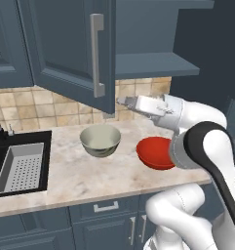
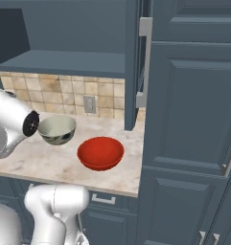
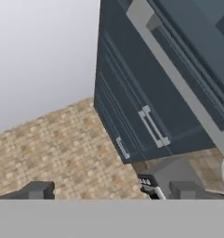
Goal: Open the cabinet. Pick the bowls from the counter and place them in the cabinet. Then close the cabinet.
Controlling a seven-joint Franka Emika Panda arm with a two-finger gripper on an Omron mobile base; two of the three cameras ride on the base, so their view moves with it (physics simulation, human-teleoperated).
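The cabinet's left door stands swung out, its long silver handle facing me, and the inner shelf is bare. My gripper hangs just right of the door's lower corner, above the counter. In the hand view its fingertips stand wide apart, open, with nothing between them, and the door handle runs ahead. The cream-white bowl sits mid-counter, below the gripper. The red bowl lies to its right, close to my arm. Both bowls, cream and red, appear under the shelf.
A black sink with a perforated grey tray is set into the counter at the left, a faucet behind it. A tall dark cupboard bounds the counter on the right. Drawers with short handles sit below the front edge.
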